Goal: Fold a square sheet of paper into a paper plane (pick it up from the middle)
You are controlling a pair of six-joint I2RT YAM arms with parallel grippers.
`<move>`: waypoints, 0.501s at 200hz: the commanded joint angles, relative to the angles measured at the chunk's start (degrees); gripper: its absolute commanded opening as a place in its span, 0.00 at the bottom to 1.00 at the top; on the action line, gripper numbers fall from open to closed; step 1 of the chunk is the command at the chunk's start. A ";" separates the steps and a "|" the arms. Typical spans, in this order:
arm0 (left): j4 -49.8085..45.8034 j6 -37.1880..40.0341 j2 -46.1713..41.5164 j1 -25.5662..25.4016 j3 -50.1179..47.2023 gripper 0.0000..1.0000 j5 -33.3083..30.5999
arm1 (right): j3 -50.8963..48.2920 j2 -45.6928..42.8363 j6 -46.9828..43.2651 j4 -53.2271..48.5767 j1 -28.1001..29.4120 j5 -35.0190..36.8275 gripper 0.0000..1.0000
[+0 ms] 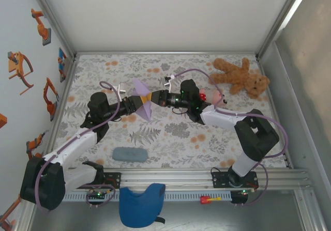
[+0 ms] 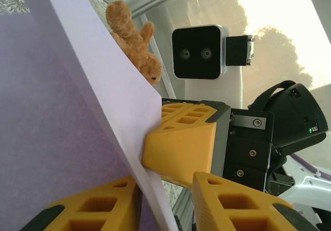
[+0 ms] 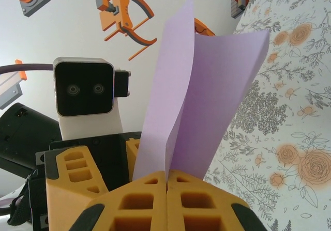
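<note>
The square sheet of paper [image 1: 143, 92] is pale lavender, creased into two wings, and held in the air above the middle of the table. My right gripper [image 1: 150, 96] is shut on its folded edge; in the right wrist view the paper [image 3: 207, 96] rises from the closed yellow fingertips [image 3: 167, 182]. My left gripper [image 1: 135, 102] meets it from the left. In the left wrist view the paper [image 2: 77, 112] lies against one finger [image 2: 93, 210]. A gap shows to the other finger [image 2: 243, 200], so these jaws stand narrowly open around the sheet.
A brown teddy bear [image 1: 240, 76] lies at the back right of the floral table cover [image 1: 176, 133]. A grey-blue oblong pad [image 1: 129, 154] rests near the front left. A blue cloth piece [image 1: 141, 204] hangs over the front rail. White walls enclose the table.
</note>
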 commanded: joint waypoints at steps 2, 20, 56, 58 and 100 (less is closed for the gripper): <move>0.32 1.32 -0.90 -0.26 0.36 0.28 1.27 | -0.70 -1.40 0.68 2.35 -0.47 -0.76 0.00; -0.77 1.91 -0.88 -0.26 0.71 0.24 1.16 | -0.55 -1.49 0.73 2.31 -0.52 -0.85 0.01; -4.05 3.32 -0.80 -0.26 1.53 0.17 0.46 | -1.07 -2.09 0.60 2.22 -0.93 -0.27 0.05; -4.10 3.51 -0.78 -0.26 1.66 0.17 0.39 | -1.13 -2.18 0.59 2.22 -0.97 -0.11 0.06; -12.35 8.25 -1.12 -0.25 3.61 0.13 -2.05 | -3.61 -5.50 -2.62 -2.83 -3.13 3.49 0.23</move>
